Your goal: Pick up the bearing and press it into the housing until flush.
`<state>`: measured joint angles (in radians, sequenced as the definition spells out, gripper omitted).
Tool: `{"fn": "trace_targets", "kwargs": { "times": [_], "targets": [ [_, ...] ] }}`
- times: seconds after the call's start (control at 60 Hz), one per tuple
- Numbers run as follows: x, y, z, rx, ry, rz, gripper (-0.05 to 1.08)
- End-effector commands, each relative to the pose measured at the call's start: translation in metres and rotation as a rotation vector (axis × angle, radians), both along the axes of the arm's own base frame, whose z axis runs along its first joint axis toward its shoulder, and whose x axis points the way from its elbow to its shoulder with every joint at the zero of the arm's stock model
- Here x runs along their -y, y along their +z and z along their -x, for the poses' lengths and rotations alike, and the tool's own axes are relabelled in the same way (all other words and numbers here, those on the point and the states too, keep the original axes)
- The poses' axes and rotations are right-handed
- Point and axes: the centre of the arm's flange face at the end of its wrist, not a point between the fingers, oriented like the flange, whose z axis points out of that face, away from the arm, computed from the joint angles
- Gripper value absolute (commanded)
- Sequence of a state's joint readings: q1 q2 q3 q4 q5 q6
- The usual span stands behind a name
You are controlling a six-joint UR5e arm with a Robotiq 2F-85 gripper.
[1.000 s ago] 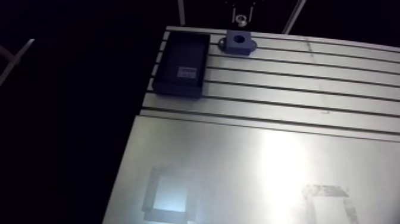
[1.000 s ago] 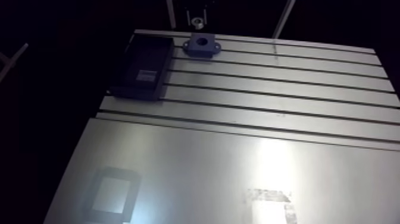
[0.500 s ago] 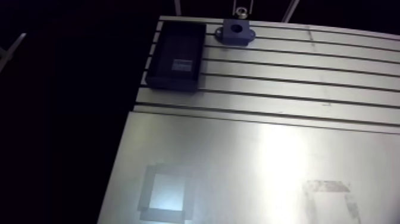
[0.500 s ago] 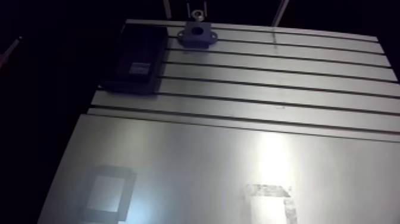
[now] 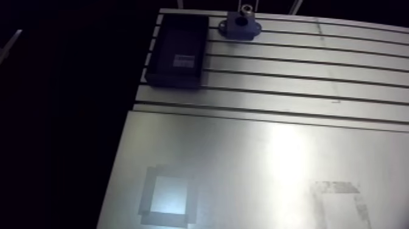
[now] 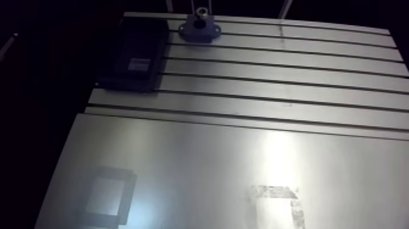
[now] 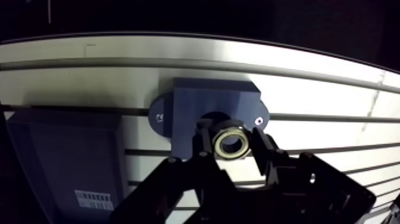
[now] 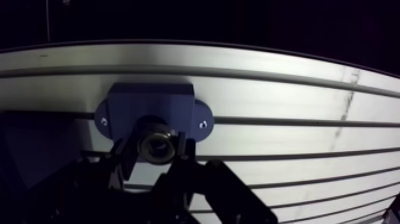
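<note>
In the wrist view my gripper is shut on the bearing, a small steel ring with a dark bore, pinched between the two black fingers. Right under and ahead of it sits the blue housing, a block with two screw ears and a round hole partly hidden behind the bearing. In the arm view the housing stands at the table's far edge, with the bearing a bright ring just above its hole. Only the gripper's lowest tip shows there.
A dark shallow tray with a white label lies left of the housing, at the table's left edge. The slotted aluminium table runs toward me into a smooth plate with two square taped marks.
The arm view has shifted, so the camera moved with the arm. The bearing now sits closer to the housing's hole than in the earlier frames.
</note>
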<state>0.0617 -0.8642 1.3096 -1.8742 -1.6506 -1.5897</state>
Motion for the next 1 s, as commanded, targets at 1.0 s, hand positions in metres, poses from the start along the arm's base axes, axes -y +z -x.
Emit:
{"fn": "trace_targets", "kwargs": {
  "times": [1.0],
  "targets": [
    [0.007,-0.019,-0.002,0.015,0.019,0.006,0.69]
  ]
}}
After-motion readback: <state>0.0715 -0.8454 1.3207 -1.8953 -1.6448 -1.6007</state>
